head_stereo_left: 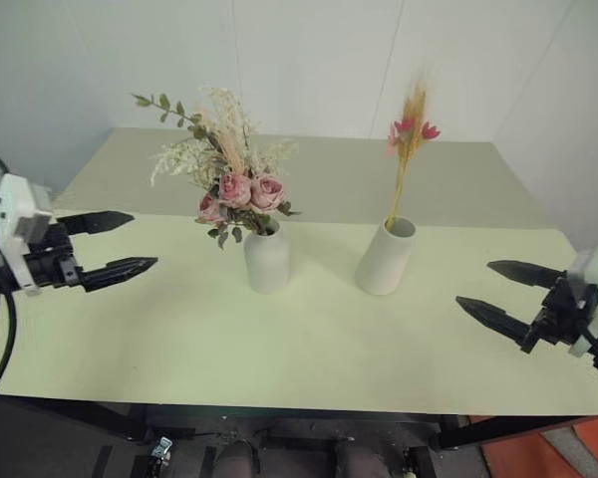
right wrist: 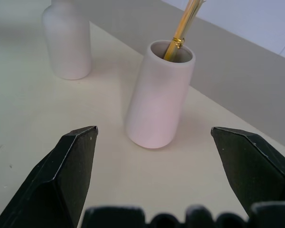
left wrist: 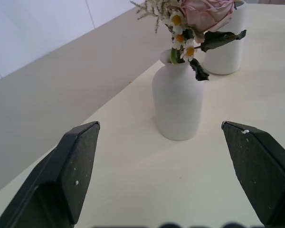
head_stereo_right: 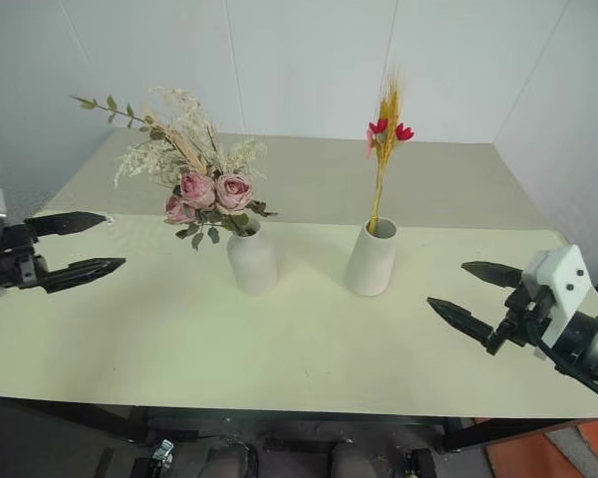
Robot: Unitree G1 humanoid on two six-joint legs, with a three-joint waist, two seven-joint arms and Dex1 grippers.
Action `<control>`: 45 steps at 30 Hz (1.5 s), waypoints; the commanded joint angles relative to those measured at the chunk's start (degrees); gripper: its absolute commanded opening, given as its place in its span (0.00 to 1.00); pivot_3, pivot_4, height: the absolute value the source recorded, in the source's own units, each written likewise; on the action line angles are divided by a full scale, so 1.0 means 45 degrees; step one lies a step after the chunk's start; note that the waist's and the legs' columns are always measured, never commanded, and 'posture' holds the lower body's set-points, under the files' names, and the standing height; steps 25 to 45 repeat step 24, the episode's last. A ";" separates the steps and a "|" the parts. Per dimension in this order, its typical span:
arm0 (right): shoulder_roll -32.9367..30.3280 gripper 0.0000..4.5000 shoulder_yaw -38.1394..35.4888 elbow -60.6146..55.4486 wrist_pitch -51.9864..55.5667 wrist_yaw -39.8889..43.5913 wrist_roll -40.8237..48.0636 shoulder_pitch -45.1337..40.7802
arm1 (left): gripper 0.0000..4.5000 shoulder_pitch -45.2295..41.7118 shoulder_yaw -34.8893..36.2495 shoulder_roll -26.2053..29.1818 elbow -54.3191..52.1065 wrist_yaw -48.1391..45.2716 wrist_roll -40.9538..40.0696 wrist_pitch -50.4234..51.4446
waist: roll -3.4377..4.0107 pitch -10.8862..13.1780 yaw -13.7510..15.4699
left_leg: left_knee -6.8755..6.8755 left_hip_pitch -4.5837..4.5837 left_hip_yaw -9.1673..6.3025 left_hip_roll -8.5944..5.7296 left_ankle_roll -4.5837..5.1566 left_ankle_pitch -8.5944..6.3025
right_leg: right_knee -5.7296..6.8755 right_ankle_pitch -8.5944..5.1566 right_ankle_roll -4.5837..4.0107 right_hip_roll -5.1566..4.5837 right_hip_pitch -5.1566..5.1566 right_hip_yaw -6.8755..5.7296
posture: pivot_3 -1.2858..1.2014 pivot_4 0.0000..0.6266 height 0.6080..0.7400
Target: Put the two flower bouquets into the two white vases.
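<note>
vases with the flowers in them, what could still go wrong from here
The thin bunch leans against the rim of the tilted cylinder vase, so a bump could tip it. The bushy bouquet looks top-heavy over the small bottle vase. Both grippers, left and right, hang open at vase height; a sideways swing might knock either.

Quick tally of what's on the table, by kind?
White vases: 2, the bottle-shaped vase and the wide-mouthed vase
Bouquets: 2, the rose bunch and the thin yellow-stemmed bunch, one in each vase
Total: 4
</note>
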 commanded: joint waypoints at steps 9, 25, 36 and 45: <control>-0.0431 1.00 -0.2019 0.0452 -0.0666 0.0797 -0.0394 0.0834 | 0.99 -0.0312 0.0124 0.0039 0.0479 -0.0049 -0.0251 -0.1123 | 0.0000 0.0000 -0.0008 | -0.0003 0.0001 0.0007 0.0003 0.0000 0.0000 | 0.0001 0.0001 0.0001 0.0000 -0.0002 0.0000 | 0.52 0.24 1.00; -0.0288 1.00 -0.2990 -0.0091 -0.0411 0.0643 -0.0559 0.2159 | 0.99 -0.1780 -0.0802 -0.0084 0.1601 -0.0234 -0.0278 -0.1696 | 0.0000 0.0000 -0.0009 | -0.0014 0.0001 0.0011 0.0002 -0.0001 0.0000 | 0.0000 -0.0002 0.0001 0.0001 -0.0003 0.0001 | 0.52 0.24 1.00; -0.0288 1.00 -0.2990 -0.0091 -0.0411 0.0643 -0.0559 0.2159 | 0.99 -0.1780 -0.0802 -0.0084 0.1601 -0.0234 -0.0278 -0.1696 | 0.0000 0.0000 -0.0009 | -0.0014 0.0001 0.0011 0.0002 -0.0001 0.0000 | 0.0000 -0.0002 0.0001 0.0001 -0.0003 0.0001 | 0.52 0.24 1.00; -0.0288 1.00 -0.2990 -0.0091 -0.0411 0.0643 -0.0559 0.2159 | 0.99 -0.1780 -0.0802 -0.0084 0.1601 -0.0234 -0.0278 -0.1696 | 0.0000 0.0000 -0.0009 | -0.0014 0.0001 0.0011 0.0002 -0.0001 0.0000 | 0.0000 -0.0002 0.0001 0.0001 -0.0003 0.0001 | 0.52 0.24 1.00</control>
